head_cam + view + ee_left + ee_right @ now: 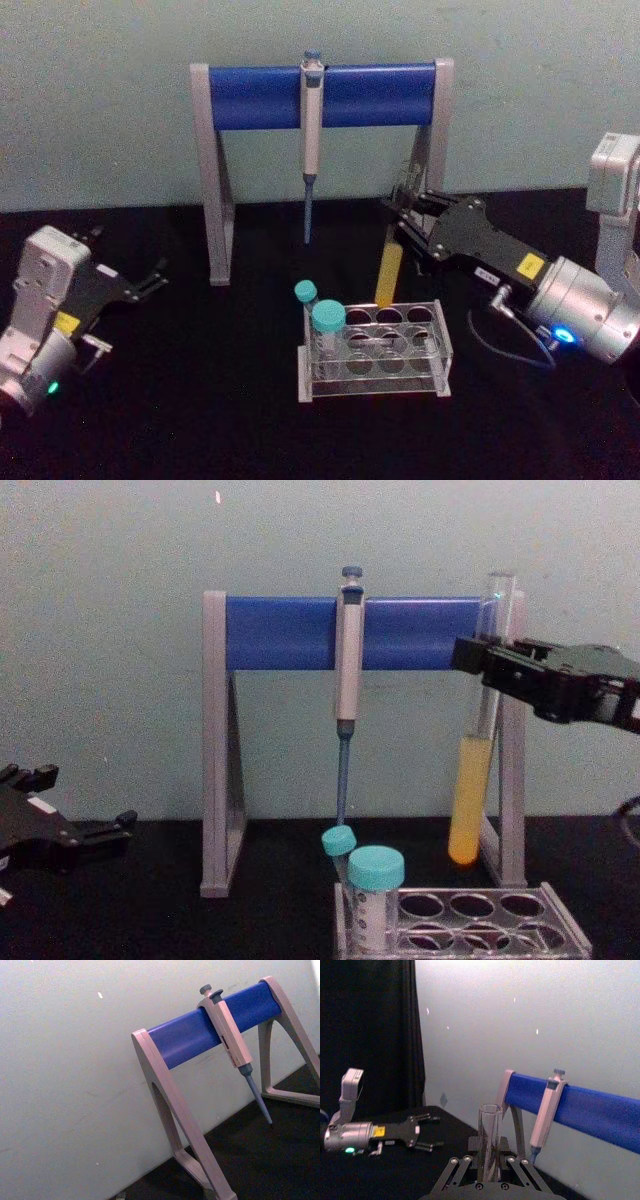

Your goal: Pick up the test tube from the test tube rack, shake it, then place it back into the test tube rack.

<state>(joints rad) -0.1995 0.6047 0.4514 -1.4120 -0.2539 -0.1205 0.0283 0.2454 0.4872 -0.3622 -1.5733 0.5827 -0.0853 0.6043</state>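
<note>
Black right gripper [487, 658] clamped on the test tube's [470, 800] upper part | we see the tube near upright, yellow liquid low, its bottom just above the test tube rack [565, 925], not touching | teal-capped tubes [328, 318] stand at the rack's left end | left gripper [150, 280] parked far left, fingers apart

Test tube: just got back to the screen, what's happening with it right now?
The right gripper is shut on the test tube near its top, holding it roughly upright with its bottom just above the rack, out of the holes. Yellow liquid sits in its lower part. The left gripper is parked open on the left side of the table. Two capped tubes stand at the rack's left end.
</note>
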